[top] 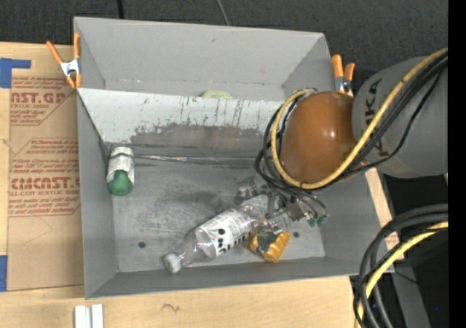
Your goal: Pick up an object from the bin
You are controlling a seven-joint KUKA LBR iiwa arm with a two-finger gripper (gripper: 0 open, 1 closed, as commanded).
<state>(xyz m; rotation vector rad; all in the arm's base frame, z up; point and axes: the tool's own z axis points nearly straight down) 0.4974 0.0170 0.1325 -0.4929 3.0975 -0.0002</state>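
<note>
Finding: my tool (280, 208) is low in the right half of the grey metal bin (196, 57), near its front. It is largely hidden beneath my arm's brown-orange domed wrist cover (317, 137) and the black cables (271, 146) looped round it. With so little metalwork showing under the dome, I cannot tell whether the tool is open or closed, nor whether it grips anything. The nearest item is a clear crumpled plastic bottle with a black-and-white label (218, 235), lying on its side front of centre, its cap pointing to the front left and its base end reaching under the tool. Just beside that end lies a small orange-yellow object (271, 245), its form indistinct. Well apart, against the left wall, lies a white container with a green end (120, 171). A pale shape (215, 94) on the back wall is too faint to identify.
</note>
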